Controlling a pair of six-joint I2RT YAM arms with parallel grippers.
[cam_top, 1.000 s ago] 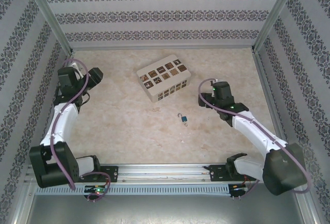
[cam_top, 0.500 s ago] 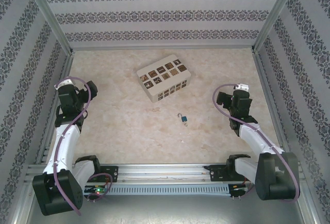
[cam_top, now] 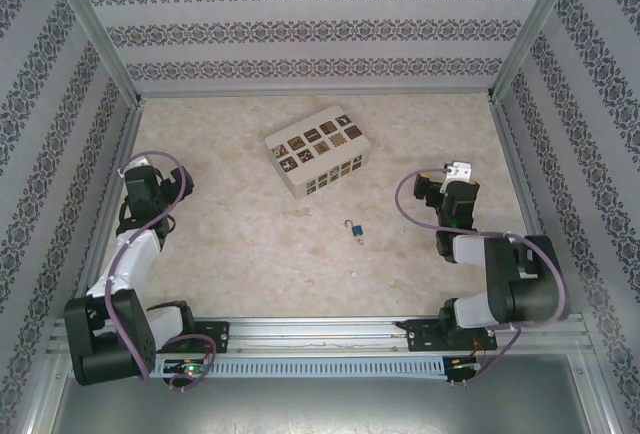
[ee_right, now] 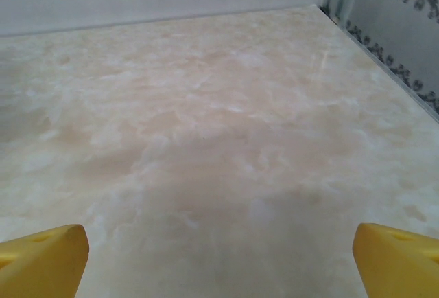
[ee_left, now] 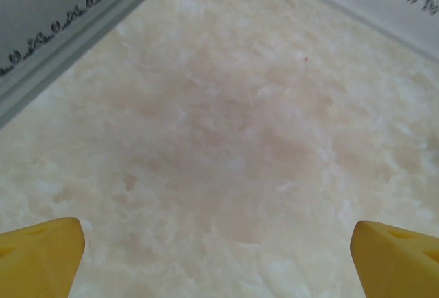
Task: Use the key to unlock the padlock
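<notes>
Padlock (cam_top: 354,231): tiny blue body, thin silvery shackle, lying on the table (cam_top: 230,244) mid-field, near the cream box (cam_top: 318,150). Left gripper (ee_left: 219,260) and right gripper (ee_right: 219,260) are both spread wide and empty, well apart from it.

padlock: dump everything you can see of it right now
The padlock is tiny: blue body, thin silvery shackle that looks like metal, shackle end toward the far left. It lies on the marbled table, mid-table, on the near side of the cream box and apart from it. Only the table and a key, at the near end of its body, touch it. Locked or open: too small to tell.
</notes>
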